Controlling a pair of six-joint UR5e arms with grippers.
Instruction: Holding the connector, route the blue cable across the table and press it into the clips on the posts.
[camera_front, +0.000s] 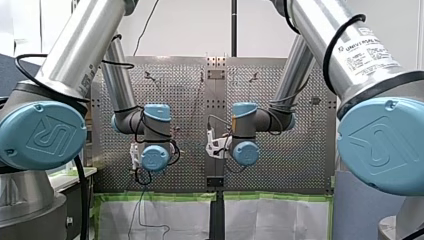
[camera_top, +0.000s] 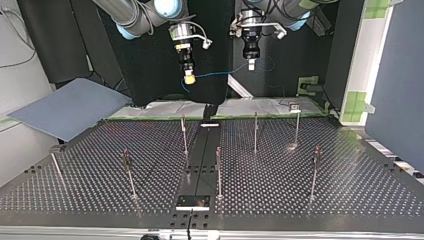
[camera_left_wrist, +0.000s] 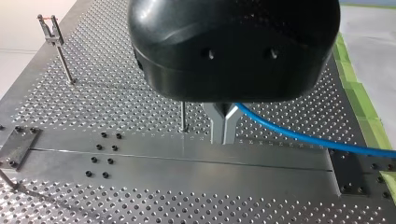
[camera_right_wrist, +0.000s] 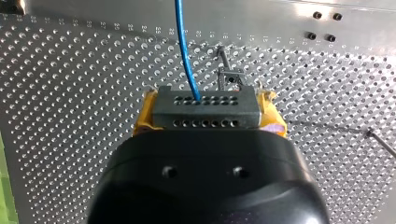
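Both hang high: right gripper (camera_top: 189, 77) clamps connector (camera_right_wrist: 208, 113), left gripper (camera_left_wrist: 224, 135) cable (camera_left_wrist: 289, 133).

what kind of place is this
Probably a robotics lab test cell: two Universal Robots arms reach over a perforated metal table set with thin clip posts, and a blue cable runs between them.

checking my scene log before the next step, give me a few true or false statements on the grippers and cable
1. My right gripper holds the connector: true.
2. The cable is pressed into a clip: false; it hangs in the air between the grippers, above the posts.
3. My left gripper is shut on the cable: true.
4. The cable is red: false; it is blue.
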